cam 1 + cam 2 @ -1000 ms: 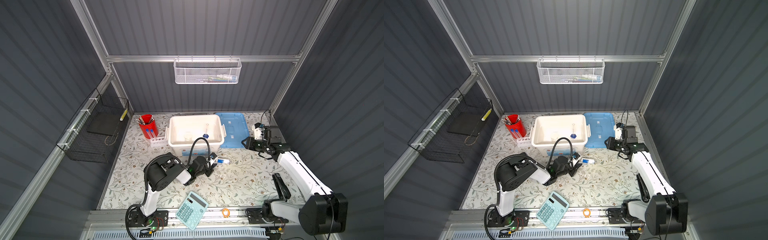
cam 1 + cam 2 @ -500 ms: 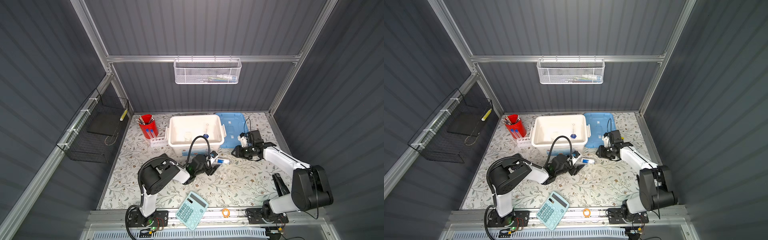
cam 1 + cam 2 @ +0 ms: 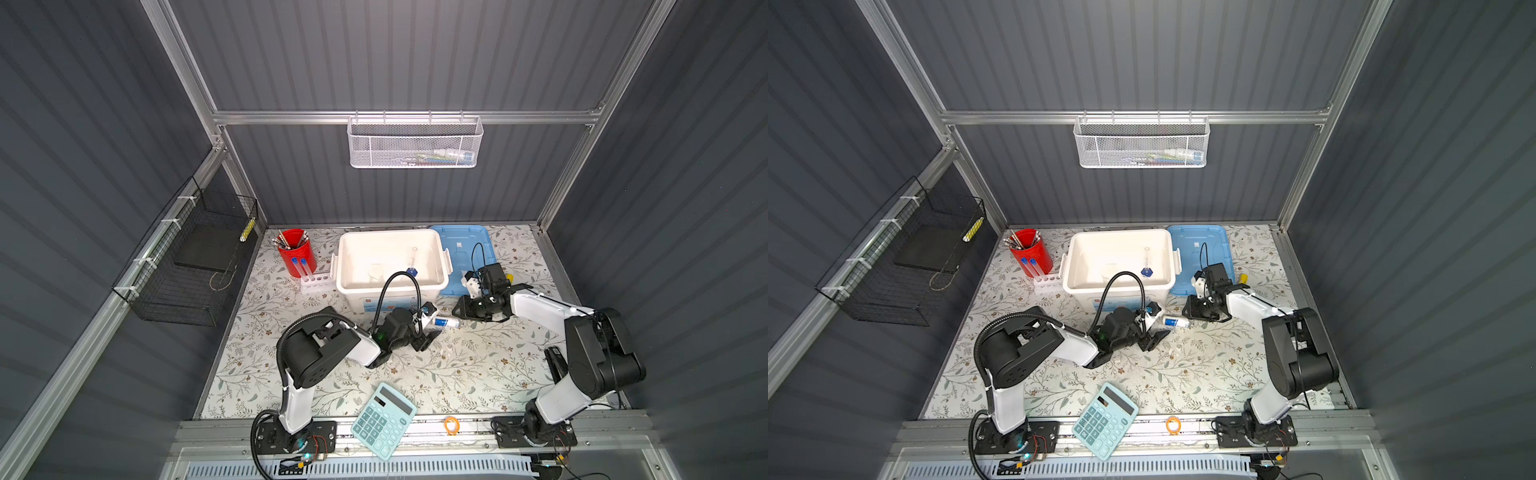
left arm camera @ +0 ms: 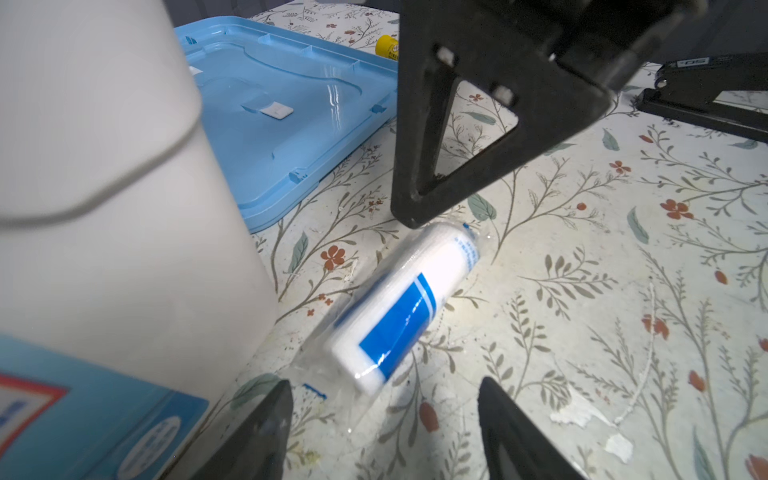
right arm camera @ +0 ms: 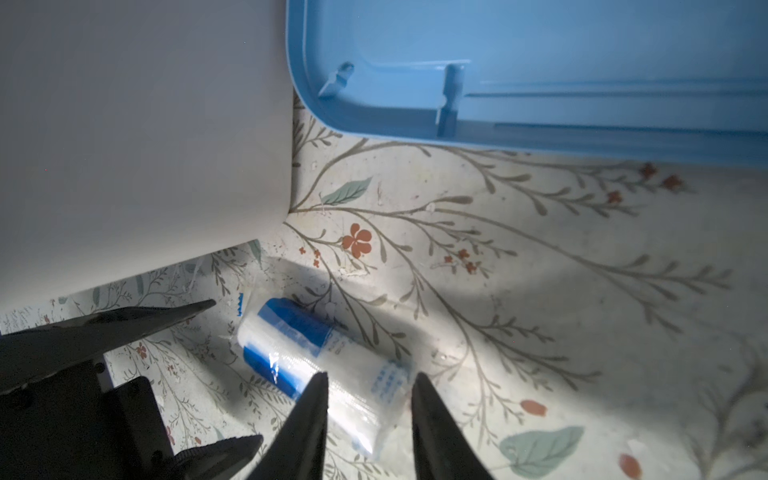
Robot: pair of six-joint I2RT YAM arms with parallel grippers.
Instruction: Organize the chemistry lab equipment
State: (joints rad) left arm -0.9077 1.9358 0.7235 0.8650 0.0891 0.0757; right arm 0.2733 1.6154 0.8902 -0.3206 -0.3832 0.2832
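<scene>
My right gripper (image 5: 370, 376) dropped to the roll (image 5: 299, 345) mid-picture; my left gripper (image 4: 384, 382) is open. Both hands by the roll; right's pinch unclear. Next: squeeze, lift.

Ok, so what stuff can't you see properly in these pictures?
- White mesh basket, in both top views: the things inside are blurred behind the mesh.
- White bin, in a top view: the clear pieces inside are too faint to name.
- Blue-white roll, right wrist view: near end hidden behind the right gripper.
- The roll's small print, left wrist view: too blurry to read.
</scene>
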